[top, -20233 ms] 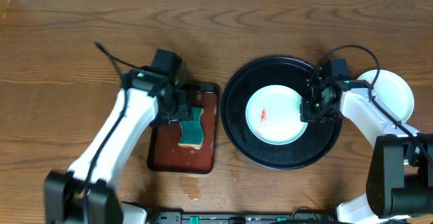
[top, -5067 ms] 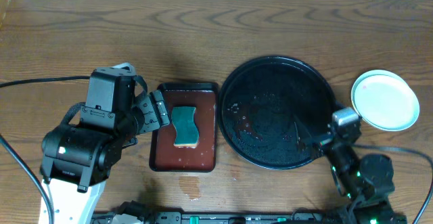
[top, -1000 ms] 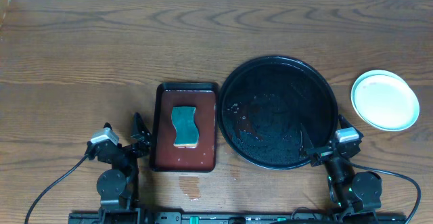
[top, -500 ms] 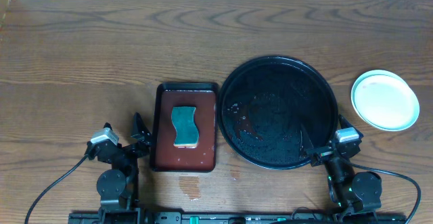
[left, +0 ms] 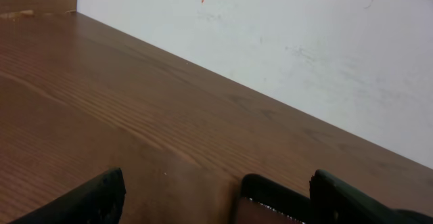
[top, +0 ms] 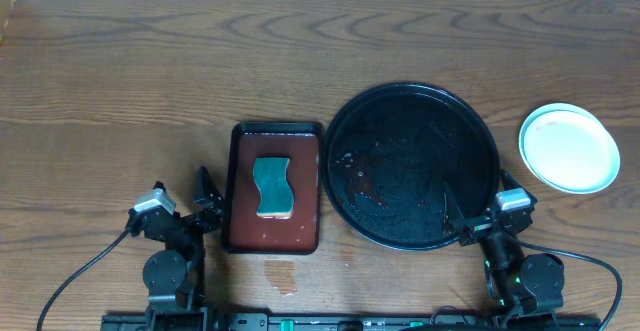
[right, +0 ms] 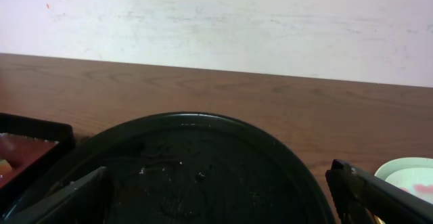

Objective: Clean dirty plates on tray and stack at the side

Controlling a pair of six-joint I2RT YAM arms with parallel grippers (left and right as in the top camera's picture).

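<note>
The large round black tray [top: 410, 171] lies right of centre, wet and with no plate on it; its rim [right: 196, 118] fills the right wrist view. The plates [top: 568, 148] sit stacked on the table to its right, a pale mint-white one on top, and their edge [right: 409, 176] shows low right. My left gripper [top: 182, 193] [left: 216, 210] rests open near the front edge, left of the brown tray. My right gripper [top: 478, 207] [right: 216, 204] is open at the black tray's front right rim, holding nothing.
A rectangular reddish-brown tray [top: 240, 226] lies left of the black tray with a teal sponge [top: 272, 186] on it; its dark corner [left: 270, 195] shows between my left fingers. A small wet patch [top: 280, 271] marks the wood in front of it. A white wall runs behind the table.
Since the oldest frame the last plate has left the black tray and joined the stack. Both arms have drawn back to the front edge. Nothing has moved in the last second.
</note>
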